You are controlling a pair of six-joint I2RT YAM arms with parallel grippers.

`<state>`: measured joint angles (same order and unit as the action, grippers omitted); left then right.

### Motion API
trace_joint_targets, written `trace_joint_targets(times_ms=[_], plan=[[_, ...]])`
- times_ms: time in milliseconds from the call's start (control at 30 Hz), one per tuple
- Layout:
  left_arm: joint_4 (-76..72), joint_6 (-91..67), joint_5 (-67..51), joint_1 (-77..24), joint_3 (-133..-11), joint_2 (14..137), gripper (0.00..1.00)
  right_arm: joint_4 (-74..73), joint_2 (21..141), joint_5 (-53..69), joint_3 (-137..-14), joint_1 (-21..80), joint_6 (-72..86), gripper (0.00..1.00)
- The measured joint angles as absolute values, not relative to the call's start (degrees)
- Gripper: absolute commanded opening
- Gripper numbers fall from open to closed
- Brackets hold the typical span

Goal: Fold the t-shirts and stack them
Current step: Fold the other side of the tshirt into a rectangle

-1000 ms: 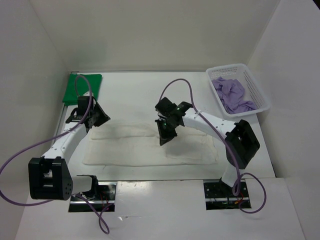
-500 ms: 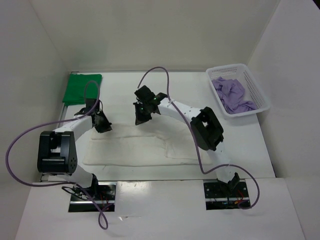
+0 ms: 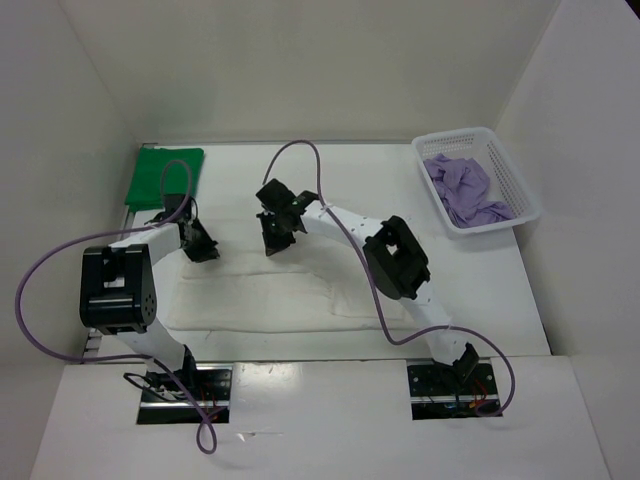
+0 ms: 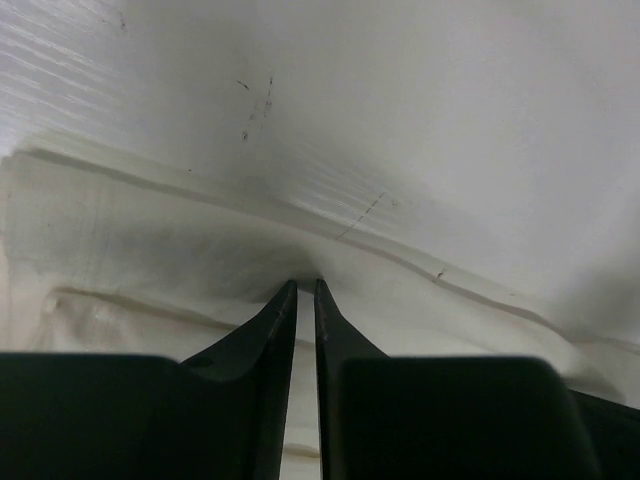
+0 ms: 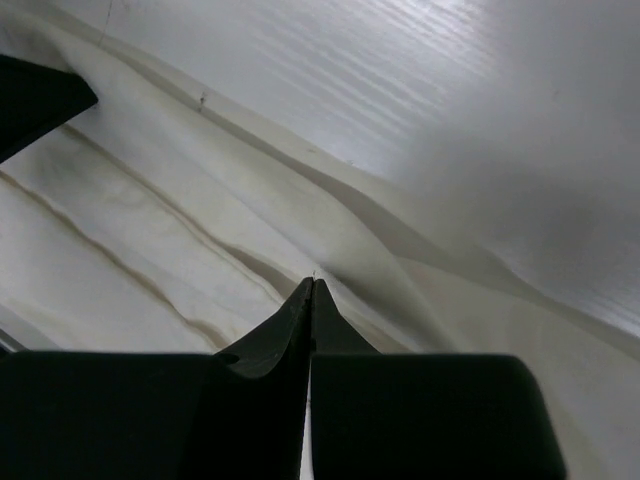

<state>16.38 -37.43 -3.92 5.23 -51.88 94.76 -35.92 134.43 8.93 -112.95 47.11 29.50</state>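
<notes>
At table centre, the white t-shirt [image 3: 300,300] lies partly folded in a long strip, with creases along its far edge. The left gripper [image 4: 307,285] is nearly closed, pinching that edge; the right gripper [image 5: 311,282] is closed on a fold there. The green t-shirt [image 3: 163,178] lies folded at the far-left corner. The mesh basket [image 3: 520,190] holds the crumpled lavender t-shirt [image 3: 465,190].

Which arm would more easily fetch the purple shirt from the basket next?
Right, probably. The basket holding the purple shirt sits far right, on that arm's side; the left gripper is far left near the green shirt. The right gripper is central, at the edge of the white shirt.
</notes>
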Motion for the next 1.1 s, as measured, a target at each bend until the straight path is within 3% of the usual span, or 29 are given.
trace_joint_targets(times_ms=[600, 867, 1100], plan=[[16.25, -37.41, -4.67, 5.50, -52.21, 95.07, 0.19, -36.56, 135.02, 9.10, -110.19, 49.32, 26.98, 0.00], [16.21, -37.32, -5.04, 5.87, -52.25, 95.07, 0.21, -36.84, 127.15, 12.58, -98.04, 53.60, 25.21, 0.03], [16.38, -37.47, -5.32, 5.98, -52.25, 93.80, 0.21, -38.06, 125.08, 12.27, -99.20, 54.83, 24.82, 0.04]])
